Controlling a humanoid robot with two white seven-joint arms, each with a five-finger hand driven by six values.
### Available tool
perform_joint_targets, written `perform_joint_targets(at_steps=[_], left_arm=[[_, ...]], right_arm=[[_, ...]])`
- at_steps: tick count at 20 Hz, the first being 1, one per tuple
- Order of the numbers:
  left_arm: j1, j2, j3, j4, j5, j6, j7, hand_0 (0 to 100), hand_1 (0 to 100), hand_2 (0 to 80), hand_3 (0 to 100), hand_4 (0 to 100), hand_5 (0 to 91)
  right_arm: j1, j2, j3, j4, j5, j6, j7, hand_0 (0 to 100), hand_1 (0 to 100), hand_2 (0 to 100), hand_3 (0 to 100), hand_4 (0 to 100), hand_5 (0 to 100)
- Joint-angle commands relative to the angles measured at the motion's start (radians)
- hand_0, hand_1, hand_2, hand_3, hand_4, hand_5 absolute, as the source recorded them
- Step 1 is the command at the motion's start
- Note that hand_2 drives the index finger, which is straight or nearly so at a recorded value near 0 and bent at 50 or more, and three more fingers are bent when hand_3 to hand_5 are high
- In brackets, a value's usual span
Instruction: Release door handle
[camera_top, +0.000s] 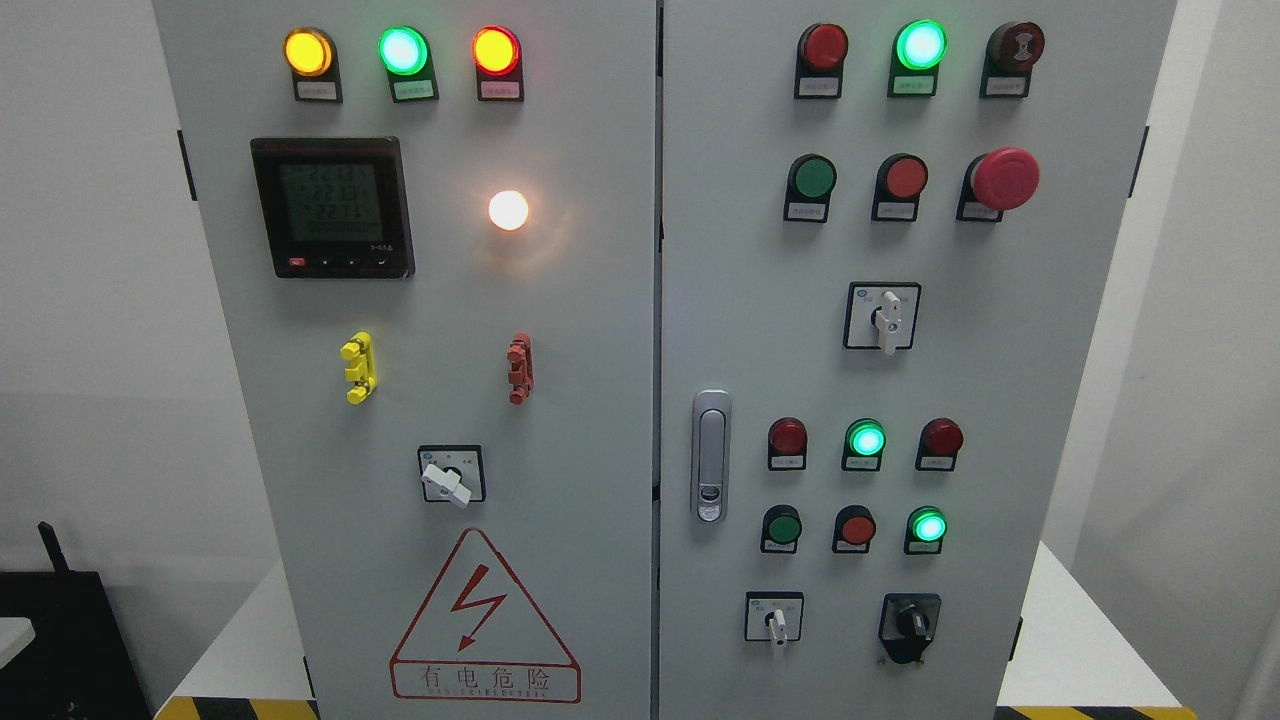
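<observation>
No fingers can be seen anywhere in the head view, so whether they're spread, curled or wrapped round something just can't be told. Neither arm comes in from the bottom edge, left or right.

What is plain: the silver recessed door handle (711, 455) is sat flush and upright on the right-hand grey metal cabinet door (1080, 400), just beside the centre seam, and nothing is touching it. Both doors look closed, with the seam running straight between them.

Around the handle, the usual panel stuff is laid out: a white rotary selector switch (883, 316) above and to the right, a big red mushroom-shaped emergency stop button (1004, 178) near the top right, and rows of lit green and red indicator lamps. On the left-hand grey cabinet door (580, 400) a black-framed digital meter (332, 207) is mounted, with a red triangular lightning warning sign (484, 622) lower down.

As for progress, the release looks to be pretty much done, judging by the bare handle. Nothing obvious seems left, beyond the arms being kept clear.
</observation>
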Motion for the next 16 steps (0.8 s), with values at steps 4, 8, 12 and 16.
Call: perform_joint_targets(at_steps=[4,8,12,16], left_arm=[[-0.003,0.0,0.002,0.009,0.0,0.001,0.001,12,39,0.0,0,0,0.0],[-0.003,0.0,0.002,0.009,0.0,-0.001,0.001,12,39,0.0,0,0,0.0],[-0.003,0.0,0.002,0.009,0.0,-0.001,0.001,12,39,0.0,0,0,0.0],[-0.003,0.0,0.002,0.009,0.0,-0.001,0.001,12,39,0.0,0,0,0.0]], right_arm=[[-0.001,-0.024,-0.018,0.0,0.015,0.0,-0.003,43,0,0,0,0,0],[-0.001,-0.024,-0.018,-0.001,0.037,-0.004,-0.003,43,0,0,0,0,1],[0.002,-0.024,-0.017,-0.001,0.072,-0.008,-0.003,44,0,0,2,1,4],[0.024,-0.024,-0.017,-0.001,0.086,-0.017,-0.003,44,0,0,3,3,5]])
